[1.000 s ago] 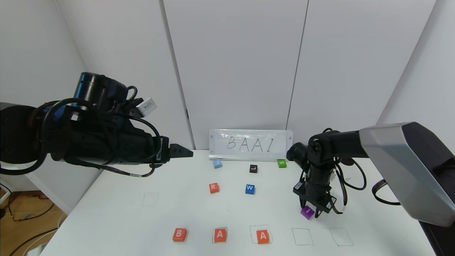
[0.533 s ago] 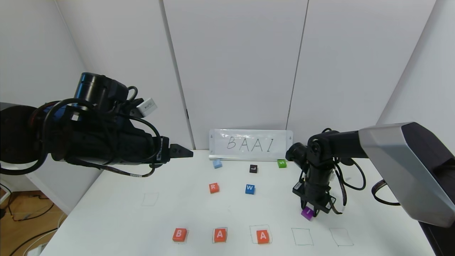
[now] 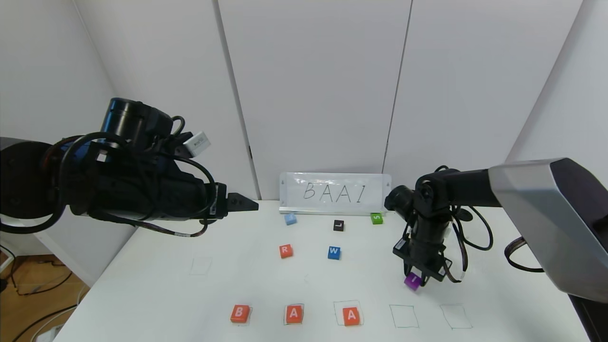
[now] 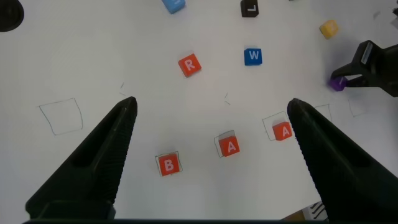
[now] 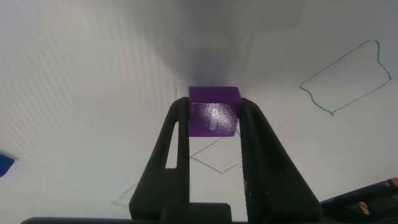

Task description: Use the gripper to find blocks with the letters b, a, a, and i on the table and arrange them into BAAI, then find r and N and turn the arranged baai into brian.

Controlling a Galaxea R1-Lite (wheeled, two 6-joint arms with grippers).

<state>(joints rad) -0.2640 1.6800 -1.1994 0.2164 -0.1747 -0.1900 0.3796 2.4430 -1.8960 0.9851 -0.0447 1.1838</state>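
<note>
Three orange-red blocks lie in a row near the front of the white table (image 3: 156, 294): B (image 3: 240, 313), A (image 3: 294, 314) and A (image 3: 351, 316), each on a pen-drawn square. They also show in the left wrist view: B (image 4: 168, 165), A (image 4: 231, 146), A (image 4: 283, 131). My right gripper (image 3: 414, 279) is shut on the purple I block (image 3: 412, 281), held just above the table behind an empty outline (image 3: 403, 316). In the right wrist view the I block (image 5: 213, 118) sits between the fingertips. The orange-red R (image 3: 285, 251) lies mid-table. My left gripper (image 3: 242, 203) hangs open, high on the left.
A "BAAI" sign (image 3: 335, 192) stands at the back. Before it lie a light-blue block (image 3: 290, 219), a black L (image 3: 338, 225), a green S (image 3: 376, 218) and a blue W (image 3: 334, 252). Empty outlines are at the front right (image 3: 456, 317) and left (image 3: 201, 266).
My right gripper, holding the purple I block, has shifted slightly up. The left arm and the blocks on the table have not moved.
</note>
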